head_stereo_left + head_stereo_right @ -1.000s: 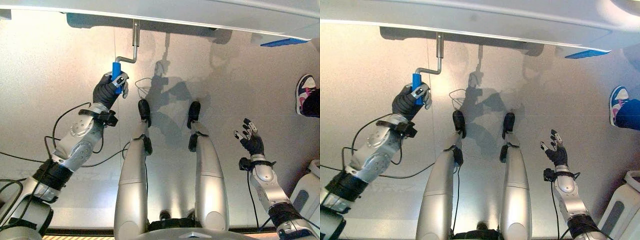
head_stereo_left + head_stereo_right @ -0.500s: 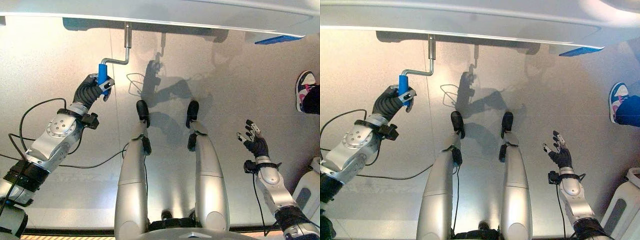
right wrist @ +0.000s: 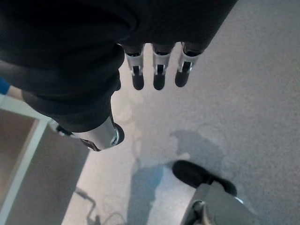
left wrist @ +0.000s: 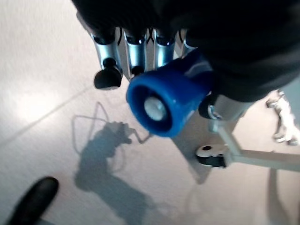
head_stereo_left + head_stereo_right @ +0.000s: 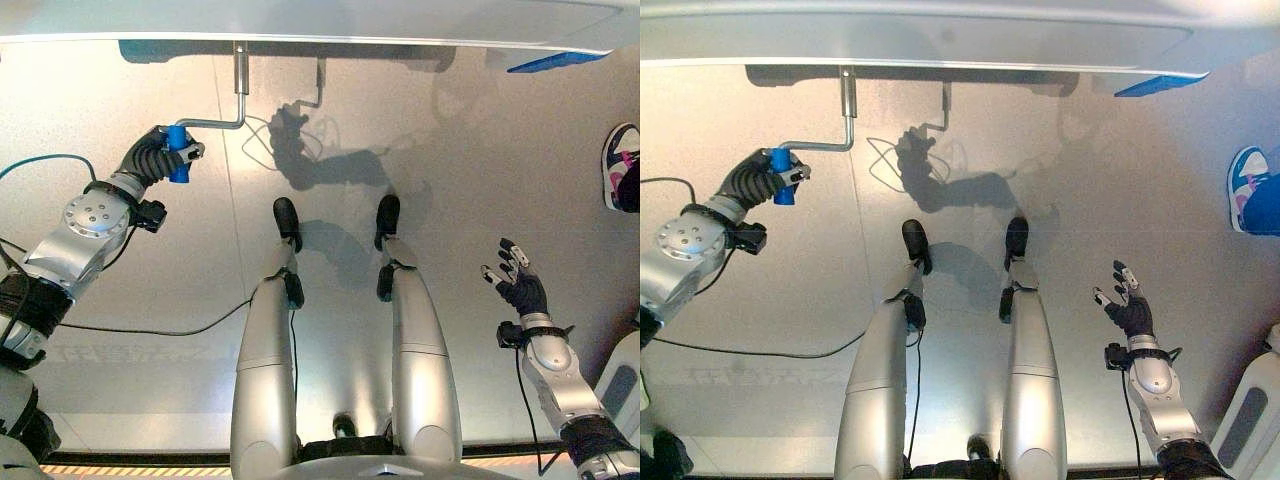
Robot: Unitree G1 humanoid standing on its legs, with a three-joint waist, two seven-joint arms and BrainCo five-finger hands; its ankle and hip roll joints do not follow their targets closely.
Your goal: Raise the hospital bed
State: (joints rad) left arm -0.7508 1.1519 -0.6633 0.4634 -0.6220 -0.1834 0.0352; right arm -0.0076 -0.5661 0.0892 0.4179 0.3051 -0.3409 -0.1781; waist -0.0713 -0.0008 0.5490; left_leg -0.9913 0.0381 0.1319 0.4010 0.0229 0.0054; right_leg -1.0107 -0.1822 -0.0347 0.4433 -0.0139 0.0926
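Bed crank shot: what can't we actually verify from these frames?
- Hospital bed: cut off by the top edge in both eye views; its height can't be read.
- Crank shaft: its joint to the bed sits in shadow under the frame.
- Blue handle: the left hand curls round it; the dark cover hides the thumb's contact in the left wrist view.
- Person's shoe: cut by the right edge.
- Right hand: open, holding nothing.

left hand (image 5: pixel 152 158) clenched, right hand (image 5: pixel 520 288) spread
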